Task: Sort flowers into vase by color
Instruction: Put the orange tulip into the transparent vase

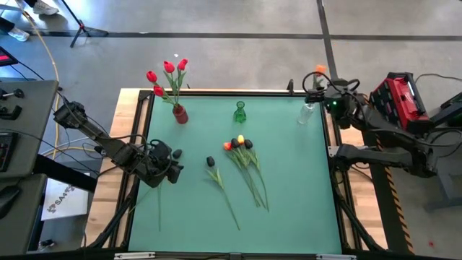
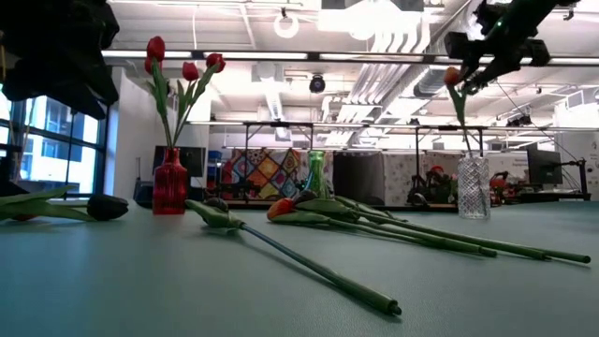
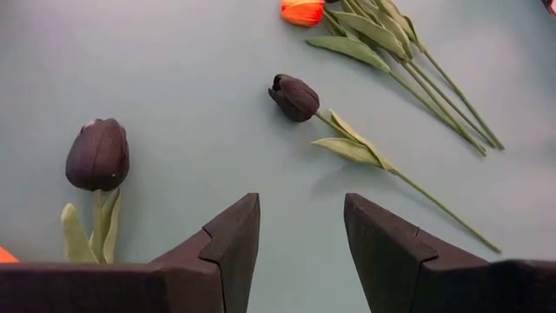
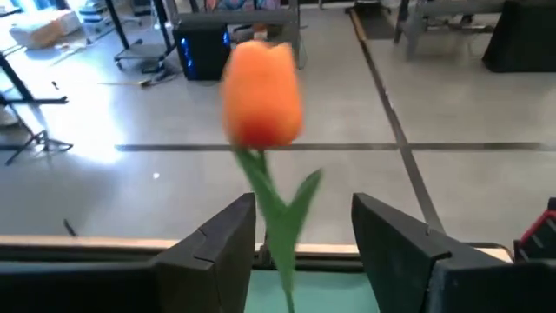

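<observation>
The right pincer (image 4: 302,239) is standing open around an orange flower (image 4: 262,106), apparently releasing it into the clear vase (image 1: 307,113) at the worktop's far right corner. Next comes lifting clear. The left pincer (image 3: 300,230) is hovering open over a black flower (image 3: 294,96).

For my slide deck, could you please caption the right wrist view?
Open right gripper around the stem of an orange flower.
</observation>
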{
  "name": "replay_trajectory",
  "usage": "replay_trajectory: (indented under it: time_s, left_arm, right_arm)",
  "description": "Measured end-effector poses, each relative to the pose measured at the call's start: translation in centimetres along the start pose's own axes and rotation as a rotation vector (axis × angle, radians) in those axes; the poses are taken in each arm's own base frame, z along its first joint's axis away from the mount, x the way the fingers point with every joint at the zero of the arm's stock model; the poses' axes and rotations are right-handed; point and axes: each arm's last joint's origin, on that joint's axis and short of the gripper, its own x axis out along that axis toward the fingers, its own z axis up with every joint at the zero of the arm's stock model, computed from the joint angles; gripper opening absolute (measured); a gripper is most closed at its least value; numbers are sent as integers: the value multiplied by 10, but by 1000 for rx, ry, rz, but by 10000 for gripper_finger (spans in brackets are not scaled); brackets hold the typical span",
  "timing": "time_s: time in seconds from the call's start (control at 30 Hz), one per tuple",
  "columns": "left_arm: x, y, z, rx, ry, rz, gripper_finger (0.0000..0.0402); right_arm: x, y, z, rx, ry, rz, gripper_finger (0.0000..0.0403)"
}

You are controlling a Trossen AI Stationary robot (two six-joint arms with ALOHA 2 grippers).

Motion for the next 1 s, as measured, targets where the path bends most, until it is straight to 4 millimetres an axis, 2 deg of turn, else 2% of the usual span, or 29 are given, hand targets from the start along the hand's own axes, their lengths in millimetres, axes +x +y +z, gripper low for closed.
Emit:
replay_trajectory:
  time_s: [0.43, 0.63, 0.73, 0.87, 1.0]
  left_arm:
    - [0, -1, 0, 15, -9, -4, 159]
    - [0, -5, 1, 56, -37, -43, 159]
    - [0, -8, 2, 84, -52, -67, 159]
    - [-1, -11, 3, 88, -58, -89, 159]
    - [-2, -14, 1, 72, -31, -129, 159]
  right_arm:
    - [-25, -12, 27, 78, 139, 77, 181]
    - [-34, -10, 39, 146, 219, 249, 181]
    - [-33, -1, 31, 159, 315, 354, 181]
    - [-32, 17, 8, 120, 446, 433, 181]
    - [-40, 39, -15, 85, 457, 468, 181]
